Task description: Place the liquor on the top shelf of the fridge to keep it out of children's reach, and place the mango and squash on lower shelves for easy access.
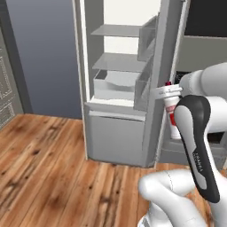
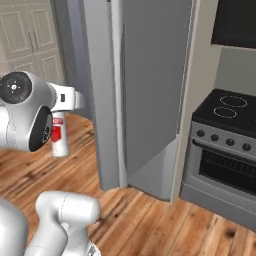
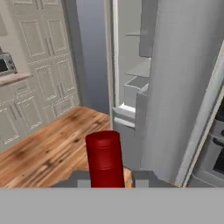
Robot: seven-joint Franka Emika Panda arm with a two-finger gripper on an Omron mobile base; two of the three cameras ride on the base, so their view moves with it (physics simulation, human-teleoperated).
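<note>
Beside the open grey fridge, the fingers are gripping the red-capped white liquor bottle. At eleven o'clock, the top grey shelf is sitting high; the bottle risks striking the door edge.

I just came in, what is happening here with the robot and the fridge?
The white robot arm is holding the liquor, a small bottle with a red cap, in its gripper, jaws closed on the bottle. It stands on the wooden floor in front of the fridge, whose door is open. The top shelf and the shelf below it look bare, so the bottle has not been put away yet. A grey oven stands to the right of the fridge.
</note>
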